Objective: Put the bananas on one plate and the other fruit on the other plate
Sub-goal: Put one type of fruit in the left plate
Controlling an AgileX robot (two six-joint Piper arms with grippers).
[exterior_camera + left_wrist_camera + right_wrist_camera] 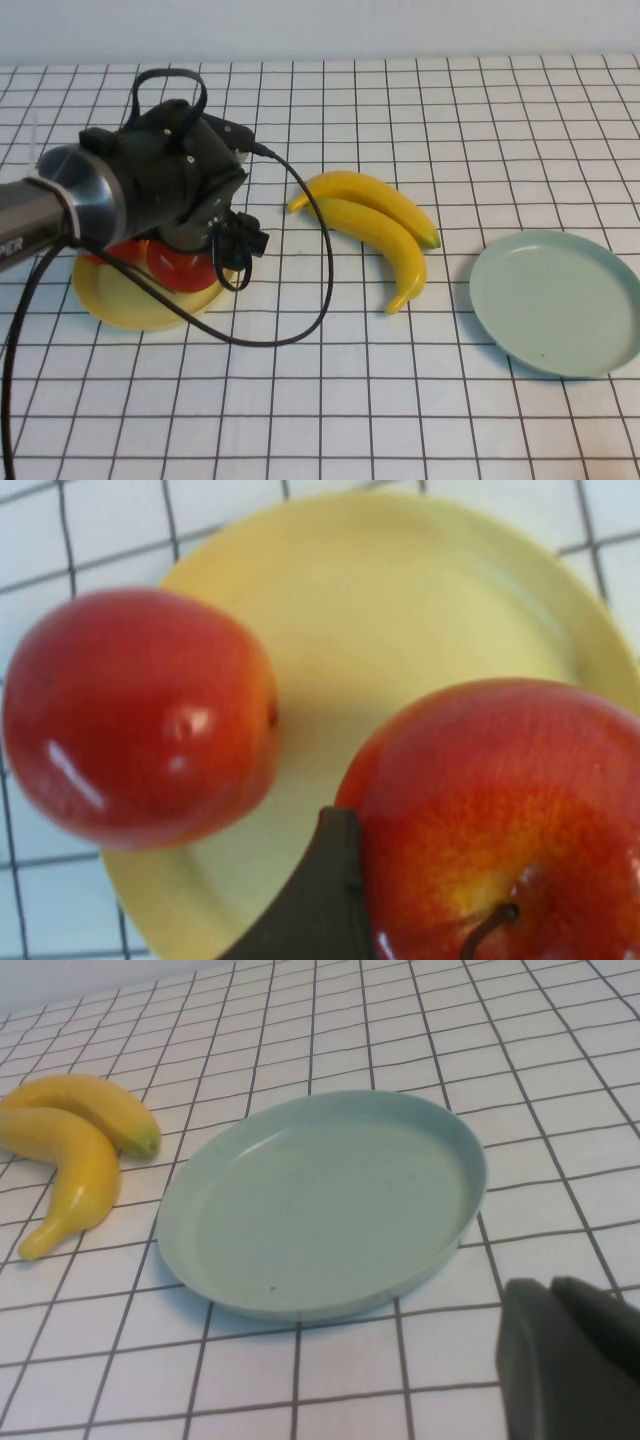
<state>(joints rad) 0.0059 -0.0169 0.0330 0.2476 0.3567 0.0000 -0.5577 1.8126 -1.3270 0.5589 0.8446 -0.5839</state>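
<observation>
My left gripper (190, 262) hangs over the yellow plate (130, 300) at the left, open over a red apple (500, 810); one dark finger (320, 900) shows at its side. The second red apple (140, 715) lies at the plate's rim (400, 600), mostly hidden under the arm in the high view (120, 250). Two yellow bananas (375, 195) (395, 250) lie side by side mid-table. The pale blue-green plate (560, 300) sits empty at the right. My right gripper (560, 1300) is shut and empty, just short of that plate (440, 1130), and is out of the high view.
The table is a white cloth with a black grid. The left arm's black cable (320, 270) loops over the table between the yellow plate and the bananas. The bananas also show in the right wrist view (75, 1175).
</observation>
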